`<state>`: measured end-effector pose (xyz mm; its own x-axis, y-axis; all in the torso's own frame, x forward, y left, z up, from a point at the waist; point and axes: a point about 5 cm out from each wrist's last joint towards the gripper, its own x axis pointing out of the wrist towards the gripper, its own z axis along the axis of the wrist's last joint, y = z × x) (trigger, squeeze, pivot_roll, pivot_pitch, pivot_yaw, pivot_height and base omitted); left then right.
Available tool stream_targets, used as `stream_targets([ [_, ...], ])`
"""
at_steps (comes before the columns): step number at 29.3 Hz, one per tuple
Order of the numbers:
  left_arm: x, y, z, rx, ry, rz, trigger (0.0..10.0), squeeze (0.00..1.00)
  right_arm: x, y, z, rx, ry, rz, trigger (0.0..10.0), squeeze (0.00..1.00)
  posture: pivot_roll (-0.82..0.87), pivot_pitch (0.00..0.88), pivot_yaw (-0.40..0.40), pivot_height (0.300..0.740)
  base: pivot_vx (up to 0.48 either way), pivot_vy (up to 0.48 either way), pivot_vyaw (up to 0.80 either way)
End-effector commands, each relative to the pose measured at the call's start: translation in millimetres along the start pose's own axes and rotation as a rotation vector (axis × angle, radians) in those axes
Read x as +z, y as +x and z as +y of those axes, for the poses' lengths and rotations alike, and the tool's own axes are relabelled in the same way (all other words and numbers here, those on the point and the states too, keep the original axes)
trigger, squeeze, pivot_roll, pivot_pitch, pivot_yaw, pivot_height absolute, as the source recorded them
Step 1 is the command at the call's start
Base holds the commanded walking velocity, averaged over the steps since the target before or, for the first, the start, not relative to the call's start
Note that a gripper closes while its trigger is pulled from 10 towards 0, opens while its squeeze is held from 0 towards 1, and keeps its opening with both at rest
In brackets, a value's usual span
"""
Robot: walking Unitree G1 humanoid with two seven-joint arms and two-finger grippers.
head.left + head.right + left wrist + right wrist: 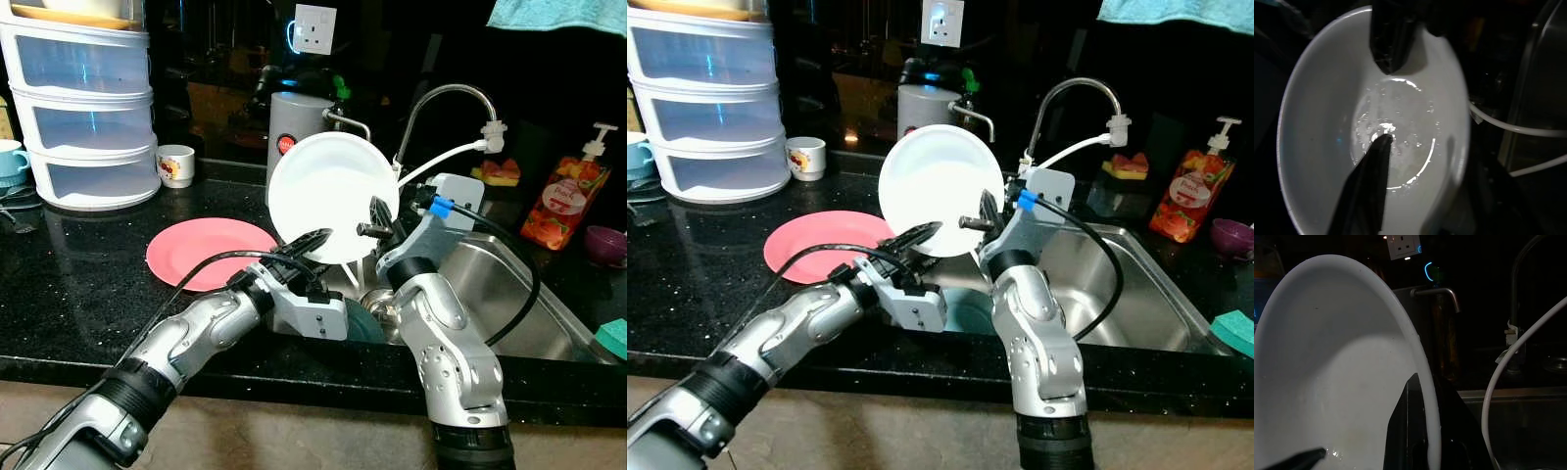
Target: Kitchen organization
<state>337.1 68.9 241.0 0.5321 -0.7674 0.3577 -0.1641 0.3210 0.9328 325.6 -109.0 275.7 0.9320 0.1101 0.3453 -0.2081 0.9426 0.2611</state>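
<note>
Now, R gripper (377,223) clamps wet white plate (328,196)

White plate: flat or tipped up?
Tipped up on edge. White plate faces the camera above the sink, right gripper clamping its rim.

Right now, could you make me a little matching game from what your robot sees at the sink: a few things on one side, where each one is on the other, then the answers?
Things:
1. white plate
2. pink plate
3. mug
4. soap bottle

Places:
A. flat on the counter, left of the sink
B. right of the sink, beside a purple bowl
C. held upright over the sink, right gripper on its rim
D. by the stacked clear drawers

Pairs: 1-C, 2-A, 3-D, 4-B
</note>
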Motion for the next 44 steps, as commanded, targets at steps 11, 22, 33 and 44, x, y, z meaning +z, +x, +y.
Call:
stream_targets([
  [11, 9, -7.5, 4.0, 0.098, -0.008, 0.001, 10.0, 0.00, -4, 4.7, -30.3, -0.159, -0.021, 0.016, 10.0, 0.00, 0.16, 0.000, -0.128, 0.740, 0.000, 0.000, 0.00],
  [22, -14, -41.6, 14.9, 0.138, -0.031, 0.158, 10.0, 0.00, -10, 15.9, -83.2, -0.411, -0.103, 0.057, 10.0, 0.00, 0.16, 0.000, -0.135, 0.740, 0.000, 0.000, 0.00],
  [33, -55, -59.7, 21.3, 0.478, -0.725, 0.669, 10.0, 0.00, -55, 17.5, -79.8, -0.207, -0.624, 0.256, 10.0, 0.57, 0.17, 0.000, -0.148, 0.740, 0.000, 0.000, 0.00],
  [44, -69, -67.6, 29.1, 0.842, -1.520, 0.808, 10.0, 0.00, -52, 16.3, -66.6, -0.112, -0.658, 0.180, 10.0, 1.00, 0.16, 0.000, -0.147, 0.740, 0.000, 0.000, 0.00],
])
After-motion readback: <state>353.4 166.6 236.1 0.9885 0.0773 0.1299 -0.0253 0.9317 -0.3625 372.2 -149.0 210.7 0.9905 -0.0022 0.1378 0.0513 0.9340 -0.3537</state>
